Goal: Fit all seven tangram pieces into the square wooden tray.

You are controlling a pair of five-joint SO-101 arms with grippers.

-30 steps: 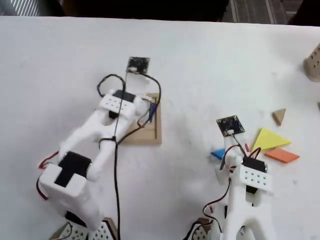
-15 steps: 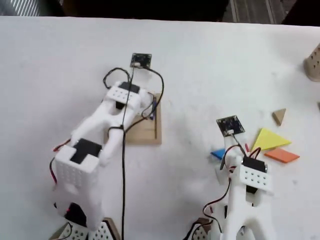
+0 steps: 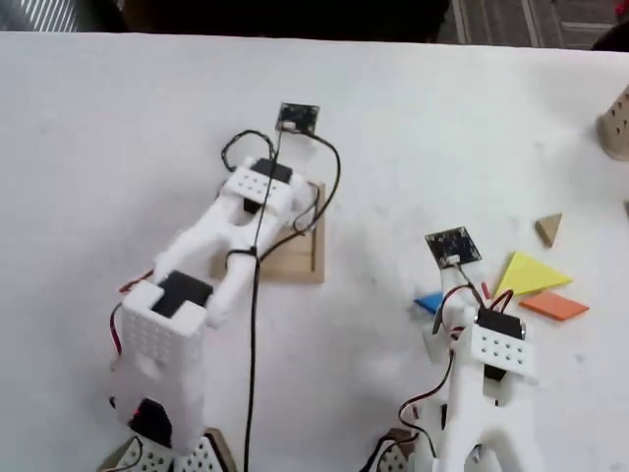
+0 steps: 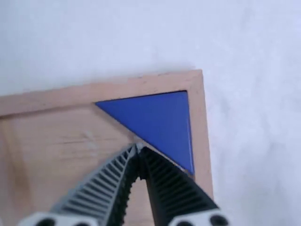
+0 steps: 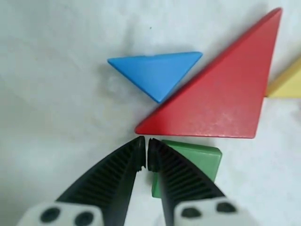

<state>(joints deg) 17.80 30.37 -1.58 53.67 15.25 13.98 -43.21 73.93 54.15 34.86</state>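
While the left arm lies stretched across the white counter over the square wooden tray, its gripper hangs low over the tray floor. Its jaws are pressed together with nothing between them. The tips sit right at the long edge of a dark blue triangle, which lies flat in one corner of the tray with two sides snug against the rim.

Over on the other side, well apart from the tray, the right gripper is as good as closed too and holds nothing. Its tips are just short of a corner of a big red triangle. A light blue triangle lies with one point just about touching the red one's long edge. A green piece sits just beside a shorter edge, partly under one gripper finger. Farther along the counter lie a yellow triangle and an orange piece close together. A small tan triangle lies a little apart from them.
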